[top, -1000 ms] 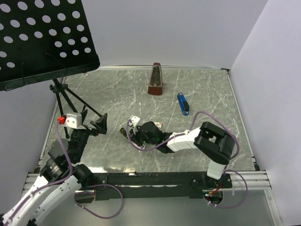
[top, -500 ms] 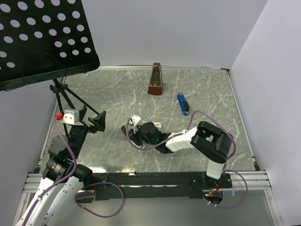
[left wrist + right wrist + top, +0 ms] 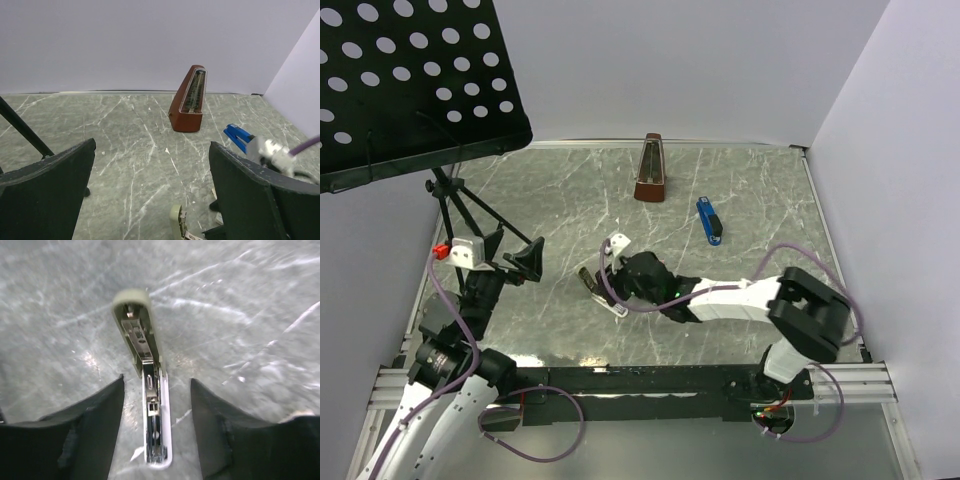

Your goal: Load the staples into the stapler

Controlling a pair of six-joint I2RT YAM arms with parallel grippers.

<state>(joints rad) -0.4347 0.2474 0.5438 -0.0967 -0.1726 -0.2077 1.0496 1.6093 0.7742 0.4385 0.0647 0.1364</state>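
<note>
The right gripper point(image 3: 157, 382) is low over the table point(image 3: 770, 200). Its two dark fingers point(image 3: 95, 425) are apart, one on each side of the stapler point(image 3: 144, 340). Neither finger touches the stapler, and the gripper clamps nothing.

The stapler lies on the table, opened with its top part sticking up at an angle. Its grey-green top part points away from the wrist. Its white magazine channel point(image 3: 156, 440) points toward the wrist and lies between the fingers. The channel is open upward. Inside it are a narrow metal rail and some small dark and silvery parts. This view is blurred, so I cannot tell whether staples lie in the channel. The box of staples I cannot find with certainty in any view.

In the top view the right arm reaches to the left across the near middle of the table, and the stapler lies at the left of the gripper head.

The left gripper point(image 3: 152, 145) is above the left side of the table, beside the legs of the music stand point(image 3: 410, 80). Its fingers are wide apart with nothing between them. The pale end of the stapler shows at the bottom edge of its wrist view.

A brown metronome point(image 3: 651, 170) stands upright near the far wall. A blue stapler point(image 3: 710, 221) lies to its right, well apart from the opened stapler.
</note>
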